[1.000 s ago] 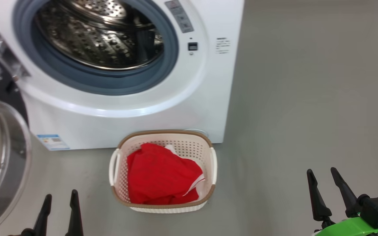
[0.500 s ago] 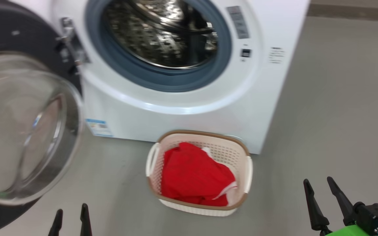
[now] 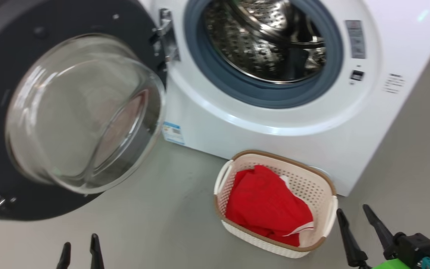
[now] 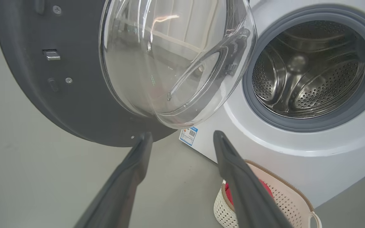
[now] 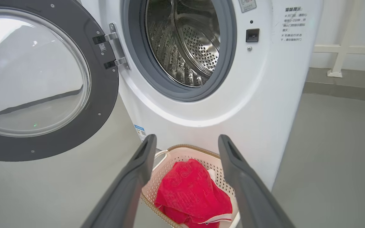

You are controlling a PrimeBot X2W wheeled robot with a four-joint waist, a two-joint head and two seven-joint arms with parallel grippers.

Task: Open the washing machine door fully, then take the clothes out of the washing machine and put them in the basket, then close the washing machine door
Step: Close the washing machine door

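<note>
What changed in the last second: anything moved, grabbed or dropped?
The head camera swung left toward the washing machine door, so the scene slid right in view; no thing itself shifted. Nothing grabbed or released. Unchanged: door open, clothes in the basket before the washing machine, left gripper and right gripper open, empty.

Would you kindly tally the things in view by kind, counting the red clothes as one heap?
washing machine: 1
door: 1
basket: 1
clothes, one red heap: 1
grippers: 2, the left gripper and the right gripper
total: 6
</note>
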